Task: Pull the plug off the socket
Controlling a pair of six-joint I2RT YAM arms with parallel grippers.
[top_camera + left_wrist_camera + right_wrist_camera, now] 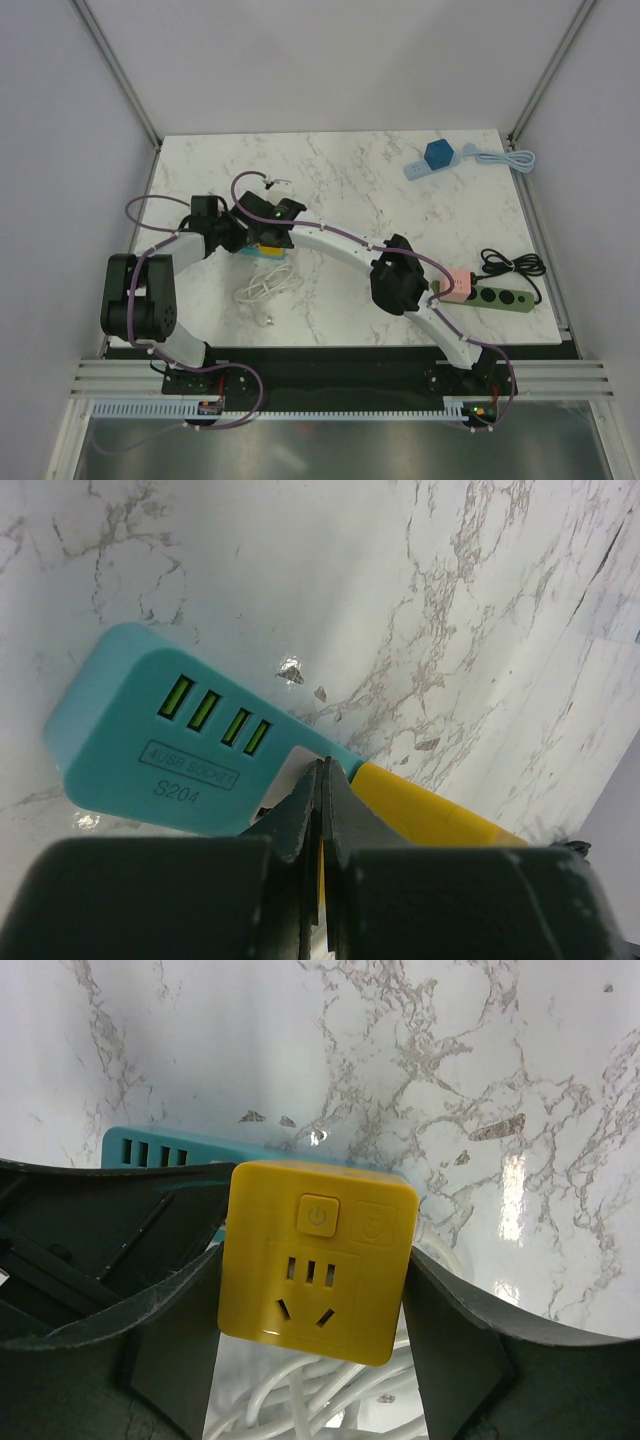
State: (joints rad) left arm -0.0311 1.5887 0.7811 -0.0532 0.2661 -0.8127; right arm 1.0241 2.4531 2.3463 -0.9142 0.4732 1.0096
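Observation:
A teal USB socket strip (130,750) lies on the marble table with a yellow cube plug (315,1260) seated in its right end. My right gripper (312,1272) straddles the plug, and each finger touches one side of the cube. My left gripper (322,775) is shut with nothing between its fingers, its tips pressed down on the socket's top next to the plug (420,810). In the top view both grippers meet over the socket (250,252) left of the table's centre.
A coiled white cable (265,288) lies just in front of the socket. A green power strip (500,297) with a pink cube (455,286) sits at the right front. A blue cube on a pale strip (437,155) is at the back right.

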